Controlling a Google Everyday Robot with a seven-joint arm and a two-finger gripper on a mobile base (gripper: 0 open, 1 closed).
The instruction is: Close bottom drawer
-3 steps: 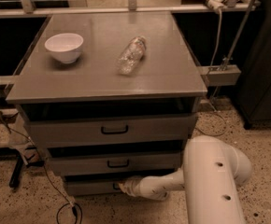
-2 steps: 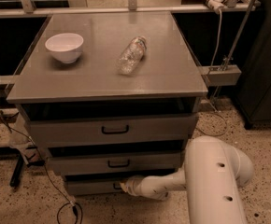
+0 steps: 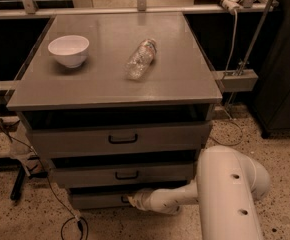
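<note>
Smooth white tool [image 3: 133, 200], grip unclear, sits at the grey metal bottom drawer [image 3: 95, 200].

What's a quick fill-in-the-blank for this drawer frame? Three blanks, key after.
1. The gripper is at the front of the bottom drawer, directly ____ the middle drawer.
2. On the cabinet top, the white bowl stands to the ____ of the bottle.
3. The bottle lies on its ____.
Missing words: below; left; side.
</note>
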